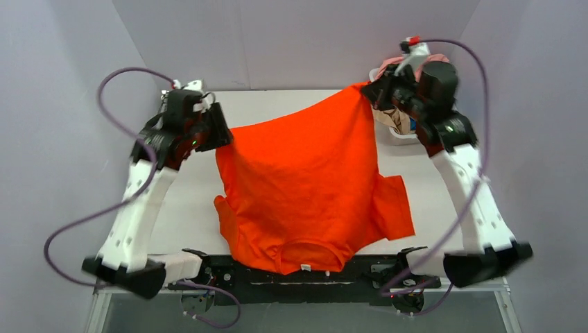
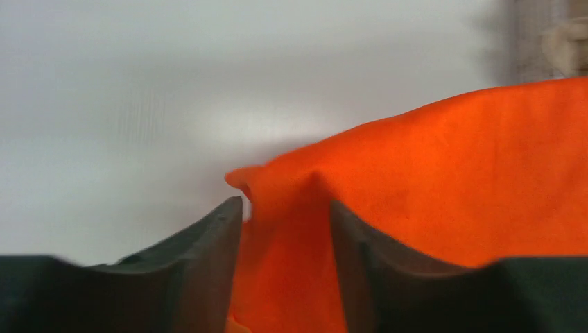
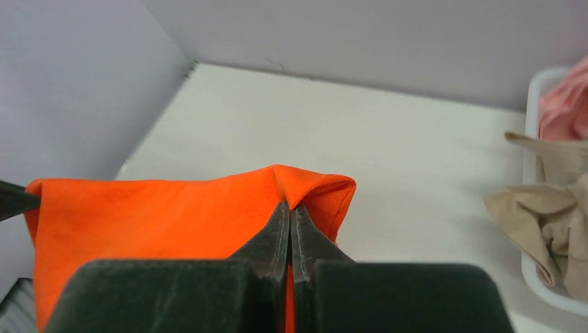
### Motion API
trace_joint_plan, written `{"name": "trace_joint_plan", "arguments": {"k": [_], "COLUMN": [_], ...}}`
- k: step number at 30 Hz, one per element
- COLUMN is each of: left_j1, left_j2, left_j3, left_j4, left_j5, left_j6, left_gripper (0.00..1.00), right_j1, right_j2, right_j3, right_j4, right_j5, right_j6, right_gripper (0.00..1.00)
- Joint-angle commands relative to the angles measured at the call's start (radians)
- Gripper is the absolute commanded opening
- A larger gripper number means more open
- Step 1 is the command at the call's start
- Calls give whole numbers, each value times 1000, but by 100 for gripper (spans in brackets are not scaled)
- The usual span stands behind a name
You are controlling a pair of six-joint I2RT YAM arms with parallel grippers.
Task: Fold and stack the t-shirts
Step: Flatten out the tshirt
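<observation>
The bright orange-red t-shirt (image 1: 305, 180) hangs stretched between my two grippers, its collar end draped over the table's near edge and one sleeve lying out to the right. My left gripper (image 1: 225, 135) grips its far left corner; in the left wrist view (image 2: 286, 205) bunched orange cloth (image 2: 451, 173) fills the gap between the fingers. My right gripper (image 1: 371, 90) is pinched shut on the far right corner, and the right wrist view (image 3: 290, 207) shows the cloth (image 3: 152, 215) folded over the tips. A salmon pink shirt (image 3: 565, 111) and a tan-beige one (image 3: 548, 208) lie crumpled in the basket.
The white basket (image 3: 532, 104) stands at the far right corner of the table (image 1: 187, 208), just behind my right gripper, and also shows in the top view (image 1: 399, 137). Grey walls close in the table on the left, back and right.
</observation>
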Motion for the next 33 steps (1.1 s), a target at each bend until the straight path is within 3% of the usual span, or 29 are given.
{"name": "trace_joint_plan", "arguments": {"k": [1,2,4,6,8,10,14,20,27,33], "left_j1": [43,59,99,125,135,135,135,135,136,123], "left_j2": [299,364,475,547,577,586,587,638,610,506], "left_j3": [-42,-48,-34,-20,-20,-40,-132,-227,-399,-624], "left_j4": [-127,-129,-149,-169,-171,-162,-101,-50,-5,96], "left_j5": [-223,-173,-69,-17,5,19,103,245,309,367], "left_j6": [5,-8,-35,-52,-41,-21,-14,-46,-89,-176], "left_gripper": [89,97,98,98,98,98,98,98,98,98], "right_j1": [-48,-52,-56,-54,-50,-42,-16,82,211,213], "right_j2": [281,355,507,651,768,788,686,439,234,261], "right_j3": [-60,-48,8,120,264,278,124,-245,-636,-780], "right_j4": [121,135,128,42,-111,-138,-79,-71,-34,47], "right_j5": [62,51,48,76,106,145,174,179,125,105], "right_j6": [-45,-51,-59,-65,-87,-94,-52,136,355,414], "right_gripper": [1,4,23,64,77,80,84,86,88,88]}}
